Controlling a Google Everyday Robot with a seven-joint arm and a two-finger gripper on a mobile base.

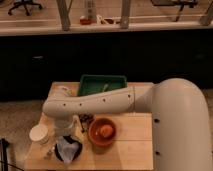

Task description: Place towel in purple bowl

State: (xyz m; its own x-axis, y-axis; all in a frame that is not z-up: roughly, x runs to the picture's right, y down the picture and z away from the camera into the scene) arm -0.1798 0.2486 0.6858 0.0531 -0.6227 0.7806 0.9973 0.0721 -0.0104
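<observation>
Tool (68,141) points straight down at the arm's far end. Wrist (64,126) sits directly above it. Forearm (95,103) runs level from above the tool to the white shoulder housing (180,125).
</observation>
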